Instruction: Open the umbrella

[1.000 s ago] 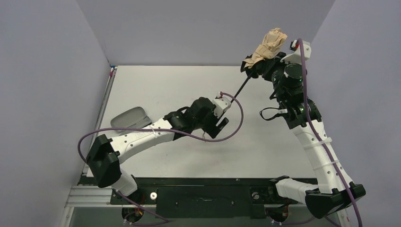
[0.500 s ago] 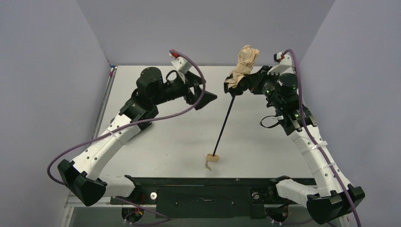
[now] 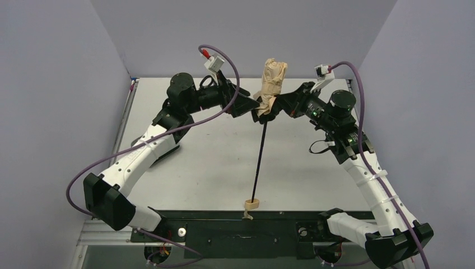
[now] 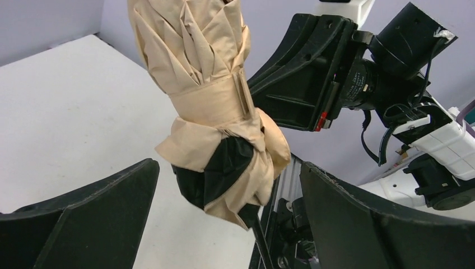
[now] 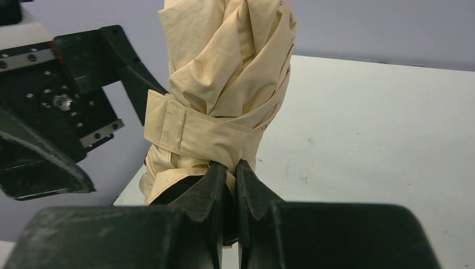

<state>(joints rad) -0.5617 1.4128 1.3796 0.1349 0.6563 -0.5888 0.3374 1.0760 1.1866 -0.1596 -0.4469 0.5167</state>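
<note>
Umbrella [image 3: 271, 84]: folded, strapped, held above the desk [image 3: 196, 168]. Long axis runs 12 to 6, canopy at 12, handle [image 3: 251, 205] at 6. Right gripper [image 5: 231, 171], from 3 o'clock, jaws clamped on the canopy's base. Left gripper [image 4: 228, 168], from 9 o'clock, jaws apart, flanking that base without touching.

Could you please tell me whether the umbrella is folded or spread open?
Folded: the umbrella is bunched into a tight bundle, with its strap wrapped around the cloth.
</note>
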